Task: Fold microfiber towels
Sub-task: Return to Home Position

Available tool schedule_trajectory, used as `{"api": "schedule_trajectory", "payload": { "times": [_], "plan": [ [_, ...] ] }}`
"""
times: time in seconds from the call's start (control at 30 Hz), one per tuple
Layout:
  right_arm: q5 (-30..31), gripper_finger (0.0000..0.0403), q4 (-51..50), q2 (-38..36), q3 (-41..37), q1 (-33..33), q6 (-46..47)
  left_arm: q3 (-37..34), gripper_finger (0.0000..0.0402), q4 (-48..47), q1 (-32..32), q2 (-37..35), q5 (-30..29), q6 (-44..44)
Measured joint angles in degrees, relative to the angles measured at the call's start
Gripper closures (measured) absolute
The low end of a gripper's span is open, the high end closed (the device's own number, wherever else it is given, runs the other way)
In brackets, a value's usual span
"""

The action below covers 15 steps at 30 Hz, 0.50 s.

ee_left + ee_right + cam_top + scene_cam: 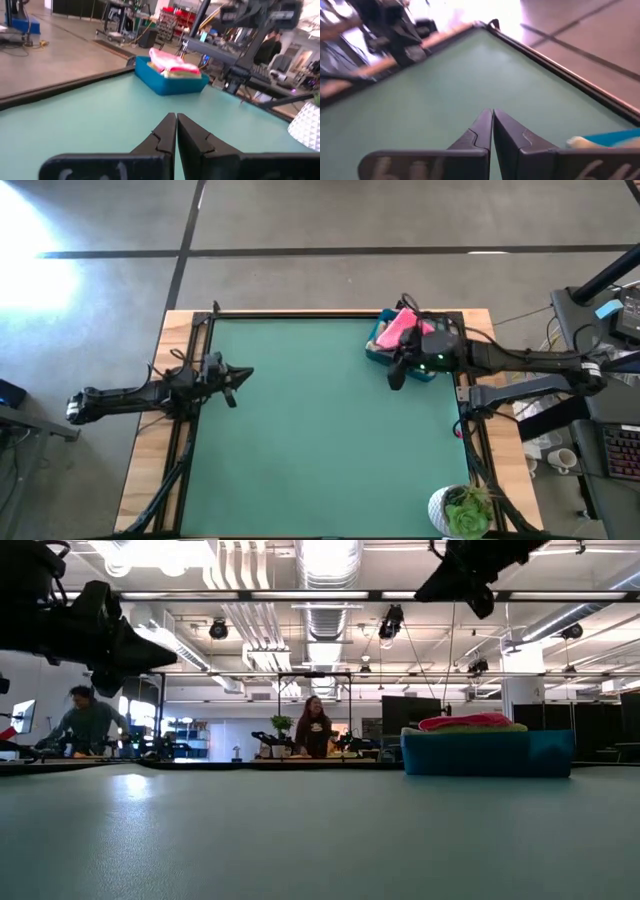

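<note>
**Q:** Where are the microfiber towels (398,328) shown?

**A:** They are shown stacked, pink uppermost, in the blue bin (490,755) at a corner of the mat (320,430) on the right arm's side.

**Q:** How are the grippers drawn?

**A:** The left gripper (176,116) is held above the mat's left edge, the right gripper (492,112) just beside the bin. Both are pressed closed, and nothing is gripped.

**Q:** How would a towel be handled?

**A:** It is judged light, soft and limp (no stiffness is expected); a corner or folded edge is best pinched.
</note>
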Motion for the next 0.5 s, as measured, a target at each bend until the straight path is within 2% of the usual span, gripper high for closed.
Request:
{"api": "schedule_trajectory", "payload": {
  "times": [0.13,0.33,0.5],
  "plan": [
    [-2.47,0.0394,10.02,-6.37,-9.62,0.00,2.14,0.66,0.0401,0.41,0.00,-1.18,-0.02,3.04],
    [-2.84,0.0394,12.50,-16.81,-19.35,0.00,4.64,1.57,0.0401,0.58,0.00,-4.05,-0.09,19.80],
    [-2.77,0.0394,15.32,-25.14,-26.37,0.00,5.28,1.60,0.0401,0.49,0.00,-5.61,-0.11,20.85]
  ]
}}
